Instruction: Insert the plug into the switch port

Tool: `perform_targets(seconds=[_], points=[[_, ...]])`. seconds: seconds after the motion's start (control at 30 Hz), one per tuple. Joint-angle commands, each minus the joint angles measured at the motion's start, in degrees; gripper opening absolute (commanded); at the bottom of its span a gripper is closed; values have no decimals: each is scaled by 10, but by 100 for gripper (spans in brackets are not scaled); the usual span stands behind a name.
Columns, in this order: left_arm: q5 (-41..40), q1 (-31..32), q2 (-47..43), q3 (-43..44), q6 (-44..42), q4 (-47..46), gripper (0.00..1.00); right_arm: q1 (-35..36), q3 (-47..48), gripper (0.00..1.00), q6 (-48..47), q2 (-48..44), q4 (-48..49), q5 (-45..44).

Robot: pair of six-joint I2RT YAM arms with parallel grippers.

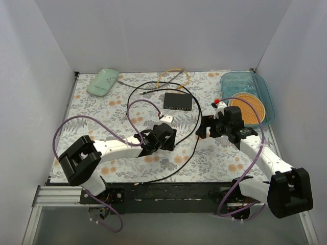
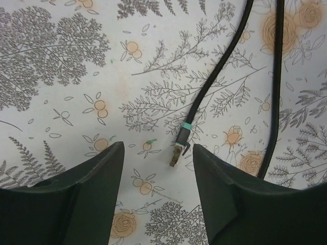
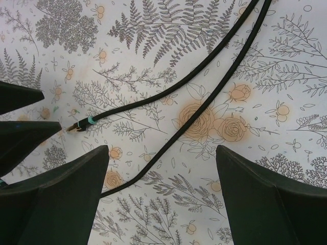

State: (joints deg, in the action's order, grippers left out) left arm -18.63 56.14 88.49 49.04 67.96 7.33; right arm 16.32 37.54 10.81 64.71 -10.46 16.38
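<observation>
The plug [image 2: 177, 153], a small metal-tipped connector with a teal band on a black cable [image 2: 214, 71], lies flat on the floral mat. My left gripper [image 2: 158, 145] is open around its tip, which sits nearer the right finger [image 2: 219, 189] and touches neither. In the right wrist view the plug [image 3: 76, 126] lies at the far left, just in front of the left gripper's dark fingers [image 3: 25, 135]. My right gripper [image 3: 162, 148] is open and empty above a loop of the cable [image 3: 204, 102]. The switch [image 1: 178, 101] lies flat at the back centre, beyond both grippers [image 1: 172, 135] [image 1: 203, 127].
A pale green tray [image 1: 103, 81] lies at the back left and an orange cable [image 1: 173, 76] behind the switch. A blue tray [image 1: 263, 84] with an orange plate [image 1: 249, 108] stands at the back right. A small white block [image 1: 167, 118] is part of the left gripper.
</observation>
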Motion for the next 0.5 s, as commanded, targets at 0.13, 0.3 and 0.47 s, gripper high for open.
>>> perform_targets(seconds=[0.13, 0.3, 0.47], points=[[26, 30, 8, -10, -17, -22, 54, 3, -1, 92, 7, -7, 7, -7], [22, 40, 36, -8, -13, -17, 48, 3, -1, 92, 9, -4, 8, -7], [4, 42, 69, -8, -10, -16, 30, 3, -9, 92, 7, -12, 25, 17]])
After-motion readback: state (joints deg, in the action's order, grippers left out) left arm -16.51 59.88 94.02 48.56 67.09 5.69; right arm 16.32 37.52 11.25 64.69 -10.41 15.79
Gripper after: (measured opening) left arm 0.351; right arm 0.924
